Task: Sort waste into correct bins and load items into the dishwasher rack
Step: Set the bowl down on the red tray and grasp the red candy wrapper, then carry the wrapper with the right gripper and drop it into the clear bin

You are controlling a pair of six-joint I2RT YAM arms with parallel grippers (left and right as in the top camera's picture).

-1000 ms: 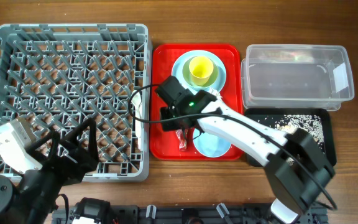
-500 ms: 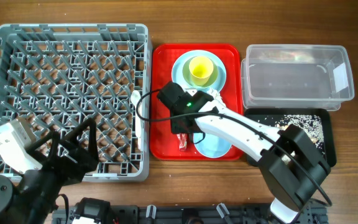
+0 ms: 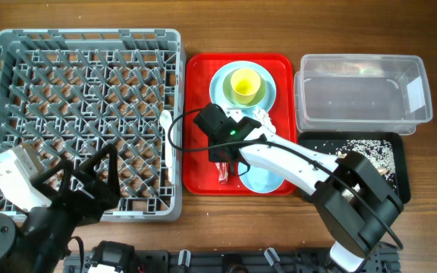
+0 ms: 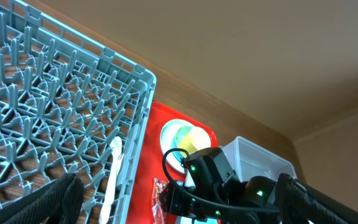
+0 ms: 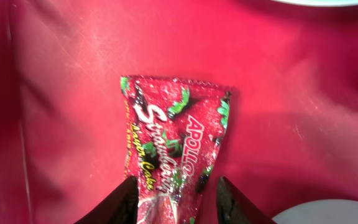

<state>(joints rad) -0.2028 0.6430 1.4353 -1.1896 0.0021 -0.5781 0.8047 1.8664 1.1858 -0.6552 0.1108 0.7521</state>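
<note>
The red snack wrapper (image 5: 173,143) lies flat on the red tray (image 3: 203,76), and shows in the overhead view (image 3: 224,173) too. My right gripper (image 5: 178,202) is open with a finger on each side of the wrapper's near end, just above it (image 3: 222,159). The yellow-green cup (image 3: 245,83) sits in a light blue dish (image 3: 222,80) at the tray's back. A pale blue bowl (image 3: 268,178) sits at the tray's front. My left gripper (image 3: 89,182) is open and empty over the grey dishwasher rack (image 3: 82,45), front left. I see a crumpled white tissue on the red tray.
A white spoon (image 3: 167,144) lies in the rack's right edge. A white tissue lies on the red tray. The clear tub (image 3: 363,95) stands at the back right; the black tray (image 3: 398,171) in front of it holds rice scraps (image 3: 366,148).
My right gripper has shifted a little to the right and toward the front, settling over the wrapper. The left arm has not moved.
</note>
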